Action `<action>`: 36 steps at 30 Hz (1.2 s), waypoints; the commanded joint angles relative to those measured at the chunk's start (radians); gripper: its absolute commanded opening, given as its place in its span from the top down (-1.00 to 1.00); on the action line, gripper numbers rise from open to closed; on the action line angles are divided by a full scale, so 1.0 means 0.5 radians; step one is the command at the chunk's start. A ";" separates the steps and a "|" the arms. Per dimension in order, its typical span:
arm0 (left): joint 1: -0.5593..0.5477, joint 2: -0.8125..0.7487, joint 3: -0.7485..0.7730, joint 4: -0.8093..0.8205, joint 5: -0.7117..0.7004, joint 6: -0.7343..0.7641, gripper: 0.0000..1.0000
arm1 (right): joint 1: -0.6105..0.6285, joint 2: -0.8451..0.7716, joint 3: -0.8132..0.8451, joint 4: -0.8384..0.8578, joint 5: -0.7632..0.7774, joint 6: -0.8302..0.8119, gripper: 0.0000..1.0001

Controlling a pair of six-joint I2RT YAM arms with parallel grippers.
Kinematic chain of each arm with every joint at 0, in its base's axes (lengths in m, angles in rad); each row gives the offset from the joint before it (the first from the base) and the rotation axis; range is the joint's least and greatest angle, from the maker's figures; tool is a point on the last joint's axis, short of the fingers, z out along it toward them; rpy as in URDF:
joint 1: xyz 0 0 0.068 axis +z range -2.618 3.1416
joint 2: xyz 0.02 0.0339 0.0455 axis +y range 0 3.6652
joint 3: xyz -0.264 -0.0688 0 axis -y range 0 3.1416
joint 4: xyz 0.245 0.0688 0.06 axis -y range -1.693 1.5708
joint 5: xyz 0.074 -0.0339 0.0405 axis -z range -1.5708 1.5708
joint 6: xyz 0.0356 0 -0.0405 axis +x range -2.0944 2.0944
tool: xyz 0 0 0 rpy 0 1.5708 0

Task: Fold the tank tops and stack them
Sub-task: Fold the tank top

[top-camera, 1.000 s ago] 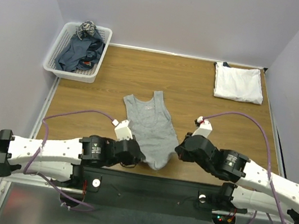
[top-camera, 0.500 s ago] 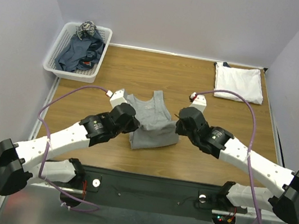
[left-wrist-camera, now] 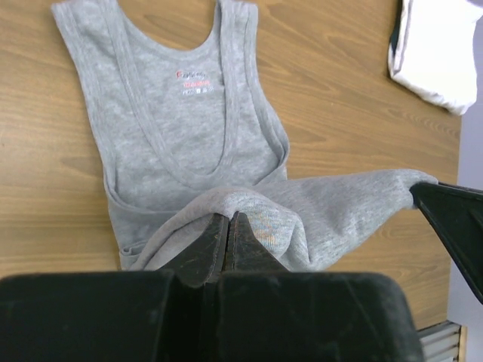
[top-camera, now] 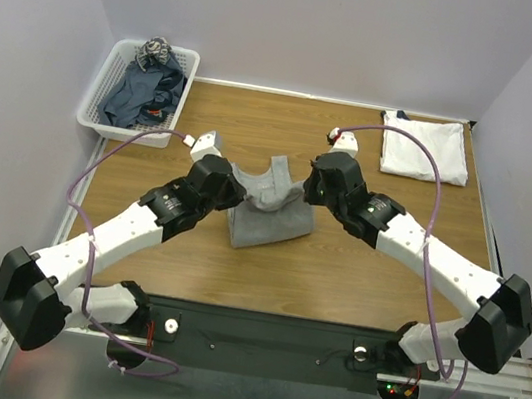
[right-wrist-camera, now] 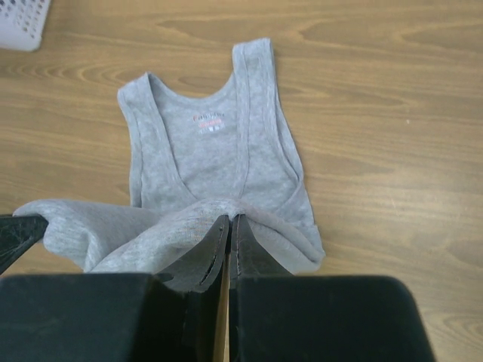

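Top external view: the grey tank top is lying at the middle of the table, with its long axis running from the near edge toward the far wall. The left pincer and right pincer are each clamped on a lower corner of it, holding the hem raised and doubled over the body. A folded white tank top is resting at the far right corner, and dark tank tops are sitting in the basket at the far left.

Left wrist view: the fingers are pressing together on a bunched fold of grey hem. The neckline, straps and label are lying flat just ahead.

Right wrist view: the fingers are likewise pinching the hem, with the scoop neck straight ahead.

Both arms are standing equally near. The fold probably depends on laying the hem forward along that long axis, squarely toward the straps.
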 commanded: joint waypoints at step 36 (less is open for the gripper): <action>-0.154 -0.334 -0.385 0.207 0.223 -0.243 1.00 | -0.207 -0.439 -0.270 0.196 -0.575 0.131 0.99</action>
